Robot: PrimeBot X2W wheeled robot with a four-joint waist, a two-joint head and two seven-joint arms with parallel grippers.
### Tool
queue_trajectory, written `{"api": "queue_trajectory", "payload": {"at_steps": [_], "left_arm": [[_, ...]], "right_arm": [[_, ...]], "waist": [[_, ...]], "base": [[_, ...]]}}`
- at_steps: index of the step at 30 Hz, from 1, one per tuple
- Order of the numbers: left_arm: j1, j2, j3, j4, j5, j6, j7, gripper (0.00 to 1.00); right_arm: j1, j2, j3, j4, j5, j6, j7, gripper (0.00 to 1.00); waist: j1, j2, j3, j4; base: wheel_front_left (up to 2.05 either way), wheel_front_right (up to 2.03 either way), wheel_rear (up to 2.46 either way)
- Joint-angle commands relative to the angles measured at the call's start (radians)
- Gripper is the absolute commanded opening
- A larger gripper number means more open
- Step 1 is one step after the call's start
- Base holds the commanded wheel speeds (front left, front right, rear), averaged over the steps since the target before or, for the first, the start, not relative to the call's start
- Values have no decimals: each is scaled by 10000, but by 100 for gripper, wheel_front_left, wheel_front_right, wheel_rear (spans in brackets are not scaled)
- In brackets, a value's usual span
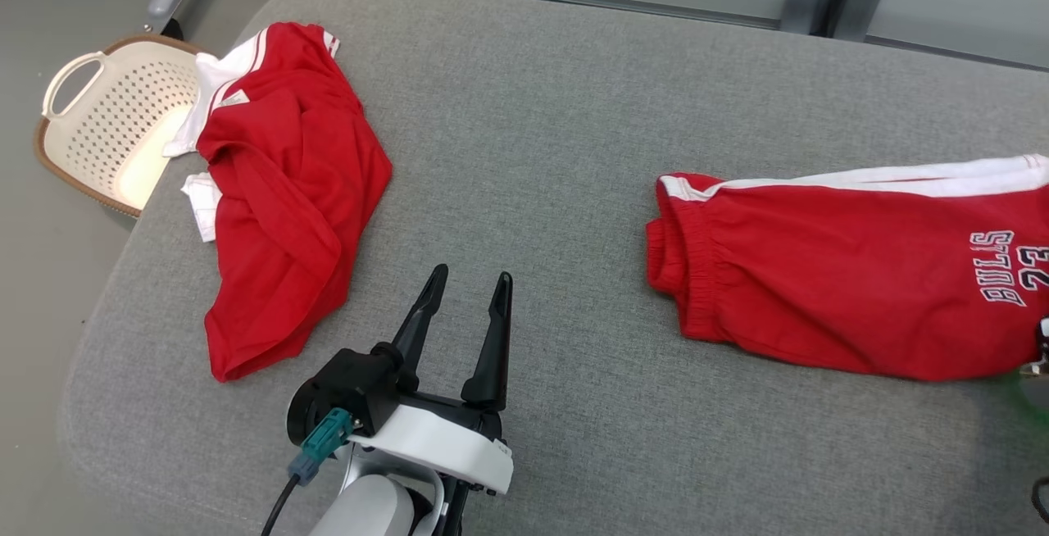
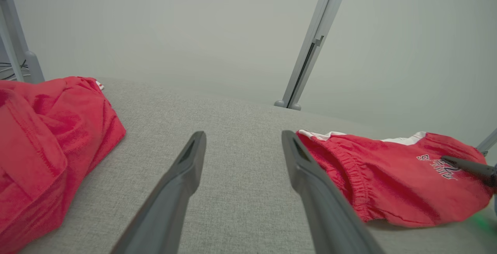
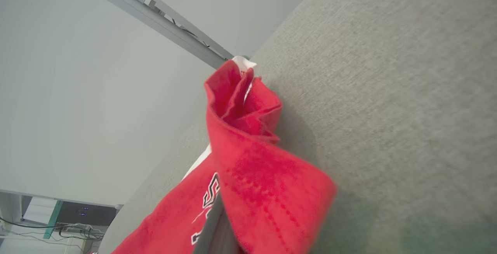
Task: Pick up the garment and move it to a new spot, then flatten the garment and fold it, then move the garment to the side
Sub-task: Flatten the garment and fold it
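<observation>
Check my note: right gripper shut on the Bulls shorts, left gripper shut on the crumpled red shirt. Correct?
Wrong about the left gripper: it is open and empty, over the grey surface between the garments, apart from the crumpled red shirt. The head view shows it. The right gripper is shut on the Bulls shorts.

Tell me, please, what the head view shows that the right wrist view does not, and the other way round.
Head view: a perforated basket at the far left, a crumpled red garment with white trim, and the open left gripper. Right wrist view: the right gripper shut on a bunched fold of the red Bulls shorts, and cables in the far background. Both: the shorts and the grey padded table.
</observation>
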Motion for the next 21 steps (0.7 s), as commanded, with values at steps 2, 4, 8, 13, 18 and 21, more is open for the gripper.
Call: {"api": "queue_trajectory", "payload": {"at_steps": [2, 4, 8, 13, 18, 21], "left_arm": [[21, 37, 102, 70, 120, -78, -1, 100], [92, 41, 198, 132, 167, -108, -1, 100], [234, 38, 292, 221, 232, -198, -1, 100], [220, 38, 240, 285, 288, -297, -1, 100], [286, 38, 272, 439, 376, -367, -1, 100], [349, 38, 253, 550, 393, -433, -2, 100]], "right_arm": [[470, 31, -407, 6, -107, -24, -330, 0], [719, 77, -804, 52, -338, -24, -608, 0], [1017, 222, -1644, 101, -833, -13, -952, 0], [941, 390, -1765, -360, -1076, -12, -1022, 0], [1003, 786, -460, -1496, -243, -12, -818, 0], [1328, 935, 589, -2239, 286, -12, -857, 0]], "waist": [[0, 0, -230, -235], [0, 0, -377, -388], [0, 0, -588, -616], [0, 0, -664, -759], [0, 0, -859, -807], [0, 0, -1012, -741]], "base": [[0, 0, 0], [0, 0, 0], [0, 0, 0], [0, 0, 0], [0, 0, 0], [0, 0, 0]]}}
